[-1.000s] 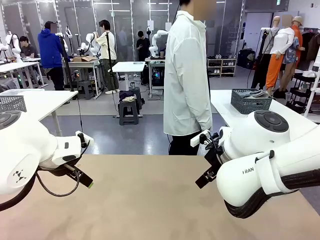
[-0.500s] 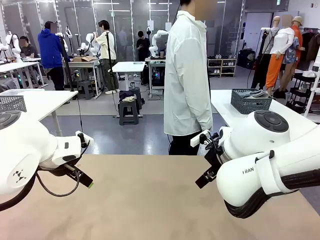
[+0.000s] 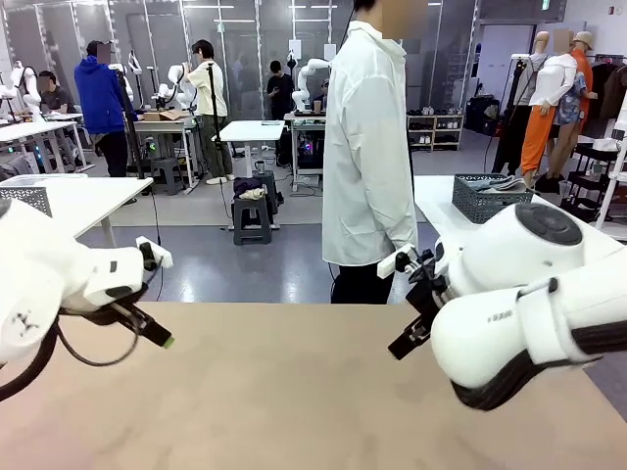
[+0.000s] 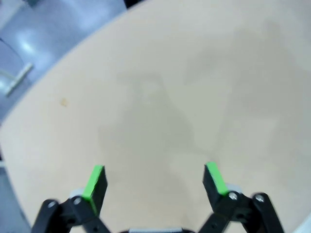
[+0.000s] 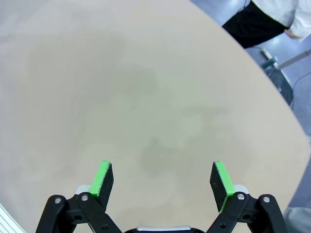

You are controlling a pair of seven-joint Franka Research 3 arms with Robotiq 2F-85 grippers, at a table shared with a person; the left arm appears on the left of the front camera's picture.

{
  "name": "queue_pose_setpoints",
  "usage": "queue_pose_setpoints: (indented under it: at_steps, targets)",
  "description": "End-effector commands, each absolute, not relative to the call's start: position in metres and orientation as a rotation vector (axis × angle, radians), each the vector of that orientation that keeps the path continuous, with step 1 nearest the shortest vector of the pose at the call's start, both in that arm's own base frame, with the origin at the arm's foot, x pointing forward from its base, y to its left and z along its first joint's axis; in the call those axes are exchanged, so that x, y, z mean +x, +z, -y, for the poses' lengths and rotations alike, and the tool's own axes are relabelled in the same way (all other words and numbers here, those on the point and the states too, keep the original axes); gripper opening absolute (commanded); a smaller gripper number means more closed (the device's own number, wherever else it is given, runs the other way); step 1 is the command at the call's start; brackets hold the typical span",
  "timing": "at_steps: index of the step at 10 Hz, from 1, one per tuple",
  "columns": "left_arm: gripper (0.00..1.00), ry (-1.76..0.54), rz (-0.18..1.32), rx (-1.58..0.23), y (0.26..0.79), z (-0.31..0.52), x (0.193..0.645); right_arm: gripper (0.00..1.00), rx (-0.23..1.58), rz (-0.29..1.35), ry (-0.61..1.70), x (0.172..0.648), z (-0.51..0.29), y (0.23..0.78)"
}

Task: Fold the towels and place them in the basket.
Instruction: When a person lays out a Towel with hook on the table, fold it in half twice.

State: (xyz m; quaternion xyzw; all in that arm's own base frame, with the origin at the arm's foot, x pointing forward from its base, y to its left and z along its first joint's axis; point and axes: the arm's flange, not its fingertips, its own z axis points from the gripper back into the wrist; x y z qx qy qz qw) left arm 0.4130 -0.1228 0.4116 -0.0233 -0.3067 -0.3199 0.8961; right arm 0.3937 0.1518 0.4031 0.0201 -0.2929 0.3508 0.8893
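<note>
My left gripper point(image 3: 162, 338) hangs open over the left part of the bare tan table point(image 3: 284, 392), its green pads point(image 4: 95, 180) wide apart with nothing between them. My right gripper point(image 3: 400, 346) hovers open over the right part, pads point(image 5: 221, 178) also spread over bare tabletop. In the wrist views the left gripper point(image 4: 155, 177) and the right gripper point(image 5: 163, 177) each look down at a slant at the table. A dark grey mesh basket point(image 3: 487, 201) stands on a white side table far right, holding pale cloth too small to tell as towels.
A person in a white lab coat point(image 3: 367, 147) stands at the table's far edge, one hand point(image 3: 404, 257) hanging near my right arm. Another mesh bin point(image 3: 24, 201) sits on a white table at the left. The table's rounded edge point(image 5: 272, 92) shows in the right wrist view.
The left arm has drawn back to the left and lifted slightly. The right arm has shifted a little up. Both grippers have stayed open.
</note>
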Motion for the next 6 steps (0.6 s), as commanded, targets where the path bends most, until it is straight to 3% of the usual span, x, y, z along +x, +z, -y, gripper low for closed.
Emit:
queue_pose_setpoints:
  at_steps: [1,6]
  targets:
    - [1.0,-0.789,0.668,-0.098,0.46,0.082,0.424,1.0,0.075,0.629,0.817,0.395,-0.105,0.46]
    - [1.0,-0.987,0.792,-0.15,0.607,-0.019,0.405,1.0,0.123,0.775,0.986,0.343,-0.022,0.622]
